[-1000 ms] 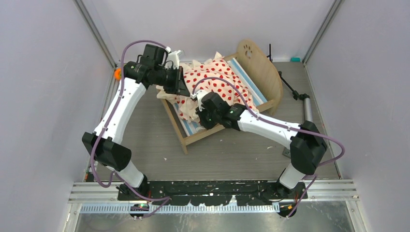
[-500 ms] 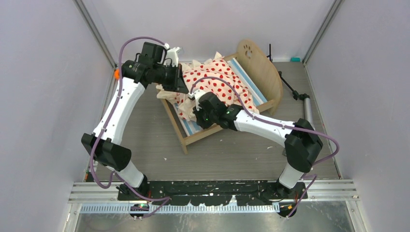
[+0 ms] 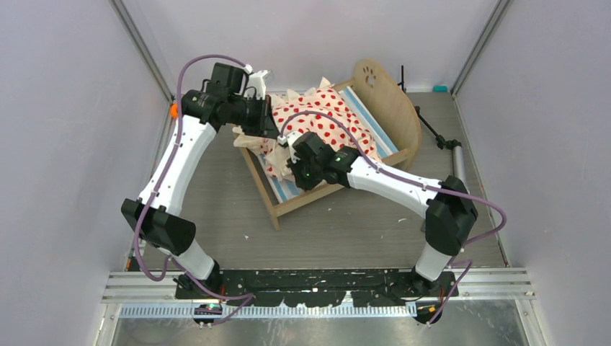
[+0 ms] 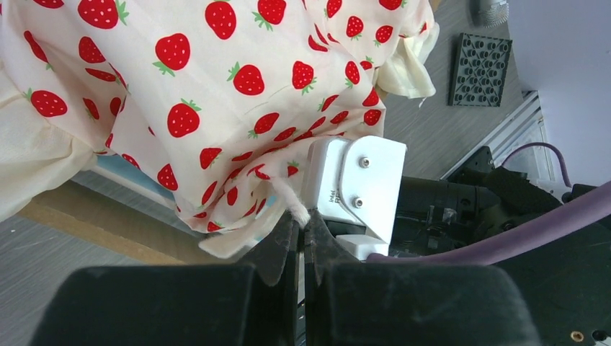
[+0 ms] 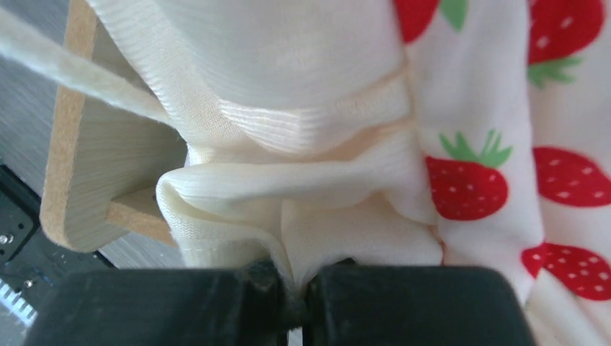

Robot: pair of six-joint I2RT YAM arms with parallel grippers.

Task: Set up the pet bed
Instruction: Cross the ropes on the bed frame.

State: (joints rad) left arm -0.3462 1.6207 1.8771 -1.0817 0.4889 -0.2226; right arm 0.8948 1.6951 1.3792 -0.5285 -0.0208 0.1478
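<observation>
Top external view has the pet bed (image 3: 395, 119) at upper centre, strawberry-print bedding (image 3: 326, 101) heaped at its left end. There the left gripper (image 4: 301, 232) pinches the bedding's thin white cord, and the right gripper (image 5: 299, 287) clamps its cream ruffle.

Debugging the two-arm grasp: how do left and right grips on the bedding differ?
Left gripper pinches a thin white cord of the strawberry-print bedding; right gripper pinches a thick bunch of its plain cream ruffle. Left's pinch sits beside a white camera housing; right's beside the wooden frame. Both jaws shut on it.
</observation>
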